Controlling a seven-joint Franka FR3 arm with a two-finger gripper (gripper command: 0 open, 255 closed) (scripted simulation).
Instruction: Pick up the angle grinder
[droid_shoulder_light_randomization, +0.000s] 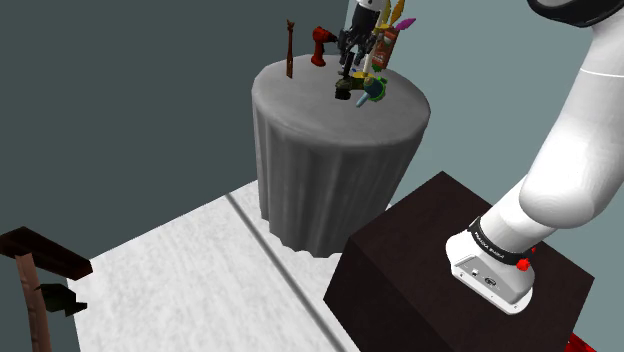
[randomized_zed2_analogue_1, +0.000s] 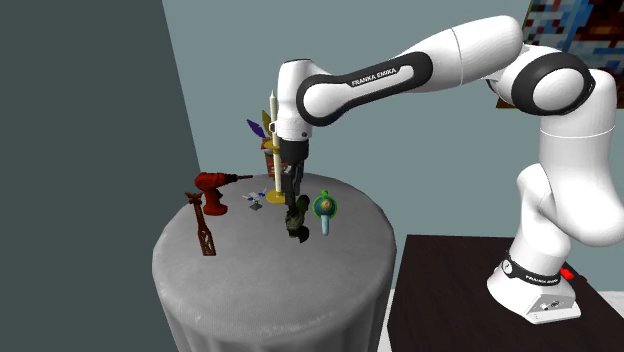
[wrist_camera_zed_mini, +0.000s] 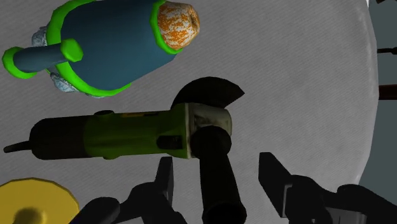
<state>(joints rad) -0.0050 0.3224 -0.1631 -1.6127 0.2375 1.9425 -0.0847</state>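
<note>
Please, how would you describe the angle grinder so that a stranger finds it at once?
Look at the round table, draped in grey cloth. Near its middle, under the pincer, lies the angle grinder: the only tool with a dark green body, a black side handle and a black guard.

angle grinder (droid_shoulder_light_randomization: 347, 91) on draped table (droid_shoulder_light_randomization: 320, 180) | red drill (droid_shoulder_light_randomization: 320, 47) nearby | stand (droid_shoulder_light_randomization: 420, 260) apart

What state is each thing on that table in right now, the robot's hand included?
angle grinder, lying flat, not held
gripper, open, either side of the grinder's handle, not touching it
blue and green toy, lying on its side
red drill, standing upright
white candle, standing upright
</note>
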